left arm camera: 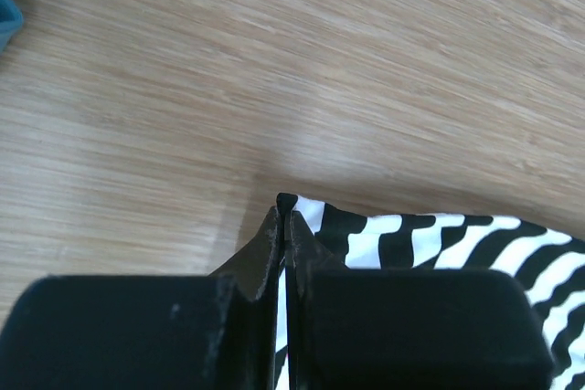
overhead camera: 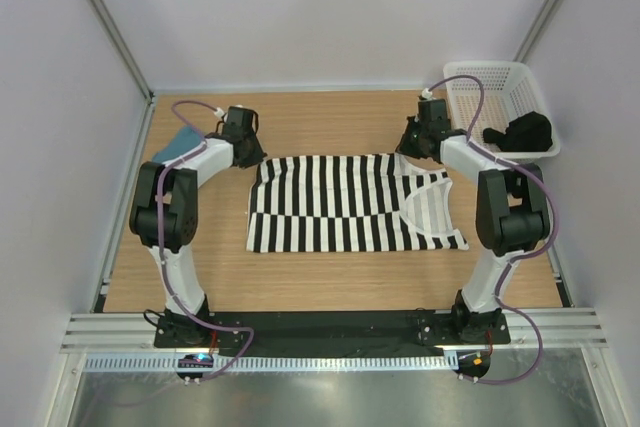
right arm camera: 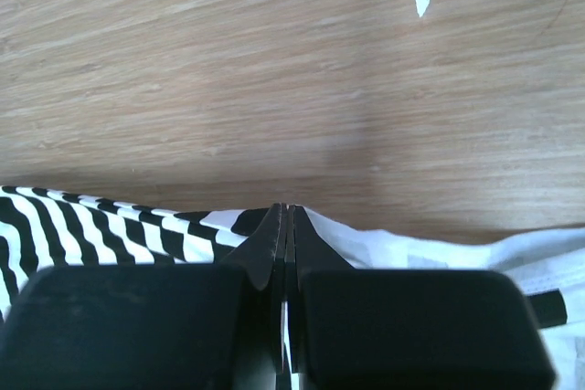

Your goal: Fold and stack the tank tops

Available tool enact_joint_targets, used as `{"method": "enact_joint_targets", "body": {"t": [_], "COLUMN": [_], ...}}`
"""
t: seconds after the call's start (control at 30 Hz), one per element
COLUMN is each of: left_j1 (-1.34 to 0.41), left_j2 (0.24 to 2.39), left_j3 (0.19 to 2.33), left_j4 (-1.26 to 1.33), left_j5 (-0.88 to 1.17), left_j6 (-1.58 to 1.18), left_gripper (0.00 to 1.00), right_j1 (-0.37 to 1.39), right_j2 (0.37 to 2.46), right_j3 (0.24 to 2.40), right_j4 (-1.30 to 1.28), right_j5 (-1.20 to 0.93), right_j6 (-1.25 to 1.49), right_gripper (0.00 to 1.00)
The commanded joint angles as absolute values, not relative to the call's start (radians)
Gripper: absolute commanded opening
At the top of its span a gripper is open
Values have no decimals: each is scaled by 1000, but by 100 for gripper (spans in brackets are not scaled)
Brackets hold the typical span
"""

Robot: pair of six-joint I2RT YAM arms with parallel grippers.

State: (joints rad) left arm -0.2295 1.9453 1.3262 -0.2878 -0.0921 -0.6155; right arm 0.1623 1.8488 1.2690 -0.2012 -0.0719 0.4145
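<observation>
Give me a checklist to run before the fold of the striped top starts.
1. Grip of left fingers on the striped top, far corner: ok, shut on cloth.
2. Grip of right fingers on its far edge by the strap: ok, shut on cloth.
3. Both layers pinched at each grip: cannot tell.
4. Cloth spread on the table: ok, mostly flat.
5. teal top out of the fold's way: ok, behind the left arm.
6. basket apart from the cloth: ok.

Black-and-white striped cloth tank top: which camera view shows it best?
Top external: the whole black-and-white striped cloth tank top lies spread flat on the wooden table. Each wrist view shows only a bit of its edge pinched in shut jaws.
</observation>
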Motion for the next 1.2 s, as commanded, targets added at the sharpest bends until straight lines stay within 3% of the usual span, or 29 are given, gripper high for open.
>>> {"method": "enact_joint_targets", "body": {"t": [0.0, 0.43, 1.17], "left_j1": [-238, -252, -249], "left_j2": [1861, 1810, 1766], "left_j3": [1290, 1213, 942], "left_j4": [-183, -107, 452], "left_j5": [-89, -193, 28], "left_j6": [-595, -560, -357], "left_gripper": [0, 0, 0], "right_j1": [169, 170, 170], "right_j2": [1770, 1707, 1677], "right_j3": [1221, 1144, 1088], "right_j4": [-152, -140, -132], "right_j5": [-57, -84, -118], "right_j6": [431, 443, 445], "right_gripper": [1, 1, 1]}}
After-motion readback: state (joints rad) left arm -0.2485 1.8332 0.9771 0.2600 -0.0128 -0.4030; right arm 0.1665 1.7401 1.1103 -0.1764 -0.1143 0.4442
